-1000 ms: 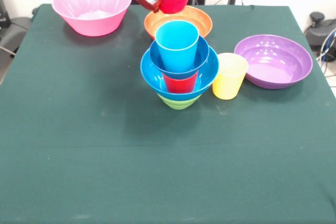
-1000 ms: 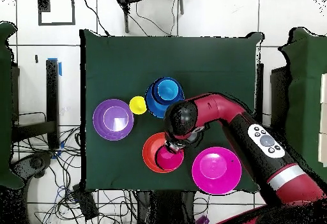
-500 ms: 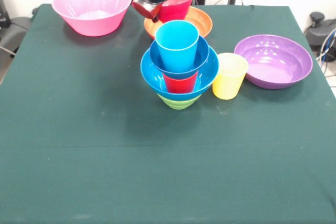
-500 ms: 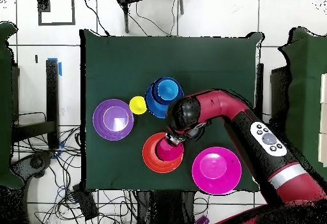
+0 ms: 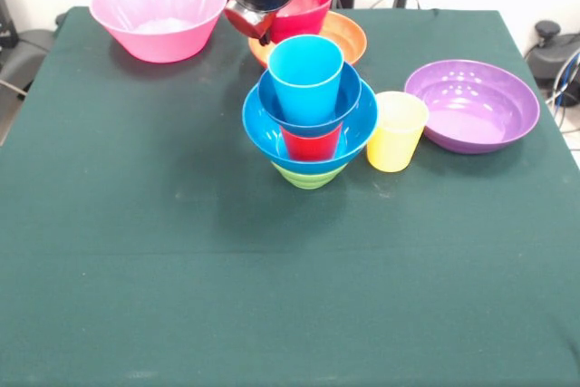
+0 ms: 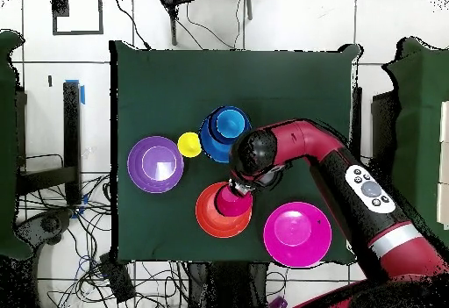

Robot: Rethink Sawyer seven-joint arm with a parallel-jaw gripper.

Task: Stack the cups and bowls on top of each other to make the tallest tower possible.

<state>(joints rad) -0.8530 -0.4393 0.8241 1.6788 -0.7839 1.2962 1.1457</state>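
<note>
The tower stands mid-table: green bowl at the bottom, large blue bowl, red cup, small blue bowl, sky-blue cup on top; it also shows in the overhead view. My gripper is shut on the rim of the small red bowl and holds it above the orange bowl, just behind the tower. In the overhead view the small red bowl hangs over the orange bowl. The yellow cup stands right of the tower.
The large pink bowl sits at the far left corner. The wide purple bowl sits at the right, near the table's edge. My arm reaches across the table's right side in the overhead view.
My gripper has carried the small red bowl towards the tower, off the orange bowl's middle. Everything else has stayed put.
</note>
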